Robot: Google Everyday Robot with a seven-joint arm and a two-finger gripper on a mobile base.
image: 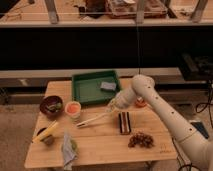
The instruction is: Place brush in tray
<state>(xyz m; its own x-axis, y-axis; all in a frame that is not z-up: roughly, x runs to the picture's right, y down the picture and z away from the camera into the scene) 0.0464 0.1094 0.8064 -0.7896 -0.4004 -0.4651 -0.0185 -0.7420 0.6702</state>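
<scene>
1. Near the left edge of the surface (100,146) sits a dark bowl (50,105). An orange cup (73,108) stands just to its right.
2. The brush (95,119) is outside the tray (85,91), in front of its front rim, over the middle of the surface.
3. Its long axis is slanted. The left end points toward the surface's front-left, near the cup, and the right end rises toward the tray's front-right corner.
4. The claw (113,106) is clamped on the brush's right end, just off that corner.
5. A dark block (124,122) lies to the right of the brush.
</scene>
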